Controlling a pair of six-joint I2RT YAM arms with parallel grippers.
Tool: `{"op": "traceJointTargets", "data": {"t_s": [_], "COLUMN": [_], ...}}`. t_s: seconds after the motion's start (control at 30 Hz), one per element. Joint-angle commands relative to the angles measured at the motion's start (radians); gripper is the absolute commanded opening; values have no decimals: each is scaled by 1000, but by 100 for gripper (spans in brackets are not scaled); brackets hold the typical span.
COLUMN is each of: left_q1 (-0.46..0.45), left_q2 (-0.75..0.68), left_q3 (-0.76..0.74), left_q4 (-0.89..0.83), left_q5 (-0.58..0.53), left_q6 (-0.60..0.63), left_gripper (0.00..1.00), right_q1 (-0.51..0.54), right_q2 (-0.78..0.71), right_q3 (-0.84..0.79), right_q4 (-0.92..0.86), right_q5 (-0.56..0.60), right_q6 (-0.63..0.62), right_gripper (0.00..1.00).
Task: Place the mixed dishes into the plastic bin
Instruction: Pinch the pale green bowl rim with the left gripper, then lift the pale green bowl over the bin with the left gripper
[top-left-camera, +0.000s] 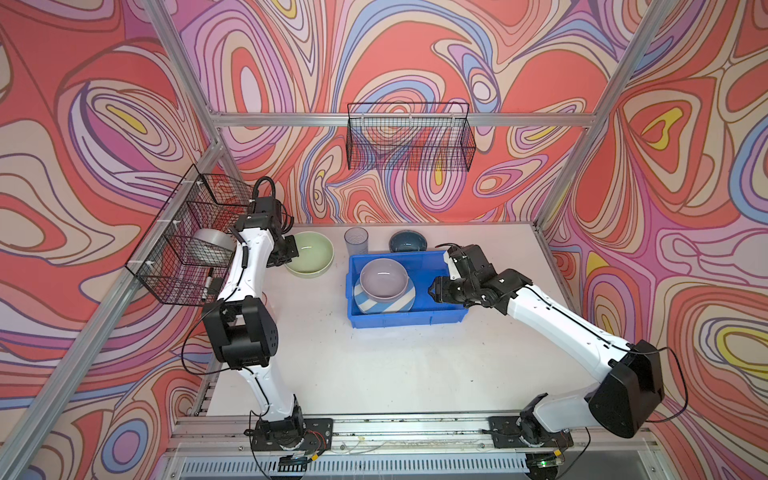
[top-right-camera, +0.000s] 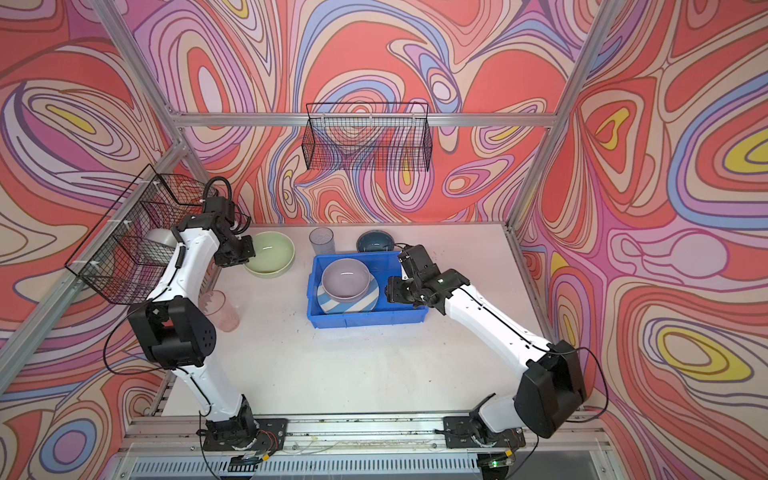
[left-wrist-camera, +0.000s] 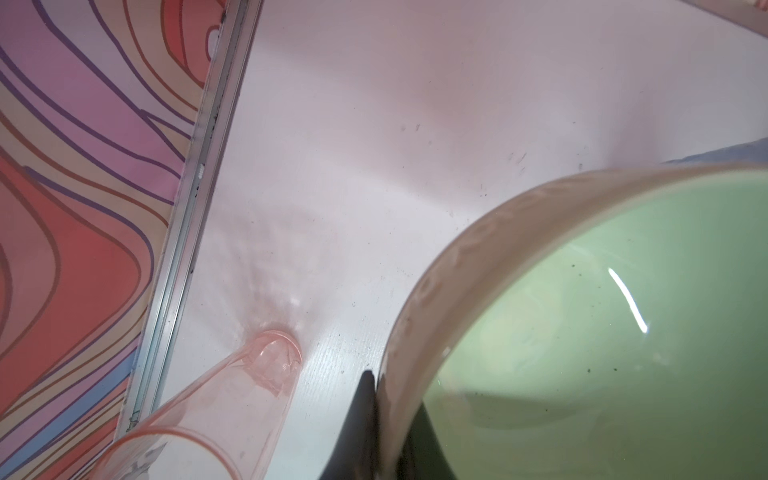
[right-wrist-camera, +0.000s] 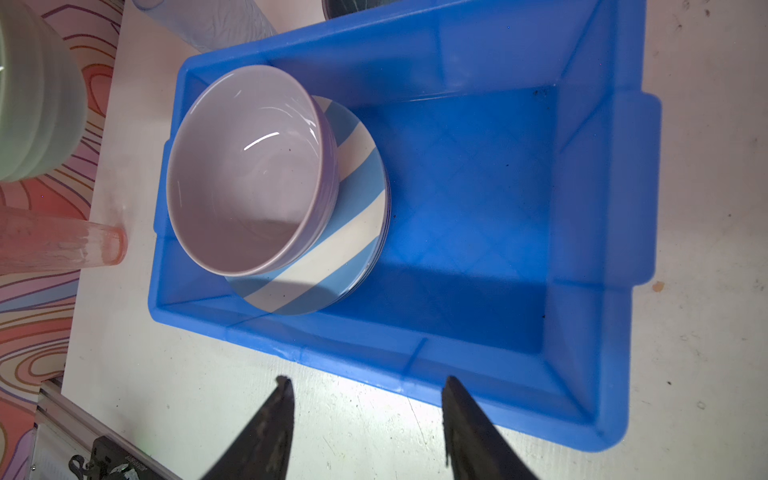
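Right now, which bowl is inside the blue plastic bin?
The lavender bowl, resting on the blue-white striped plate; the pale green bowl and dark blue bowl are outside.

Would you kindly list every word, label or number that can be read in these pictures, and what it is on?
None can be read.
Faint print on a black bracket at the table's edge: too blurred to read.
The blue bin and striped plate bear no lettering.
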Motion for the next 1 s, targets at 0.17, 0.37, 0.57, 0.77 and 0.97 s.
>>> {"op": "traceJointTargets", "data": {"t_s": [0.17, 0.37, 0.57, 0.77, 0.97], "left_q1": [-69, -141, -222, -289, -357], "left_q2": [-75, -42, -53, -36, -3], "left_q3": [158, 262, 243, 224, 206], "left_q4": [-108, -193, -145, -119, -100], "left_q5": [154, 260, 346, 351, 302], "left_q6": [58, 89, 95, 79, 80], "left_gripper": [0, 0, 0, 0, 0], "right_q1": [7, 7, 7, 7, 7], "right_q2": [-36, -55, -71, -84, -93], "right_q3": [-4, -7, -10, -7, 0], "right_q4": [4, -12, -28, -30, -48], "right_q5": [16, 28, 38, 47, 56], "right_q6": [15, 16, 21, 32, 29], "right_gripper": [58, 58, 58, 58, 58]}}
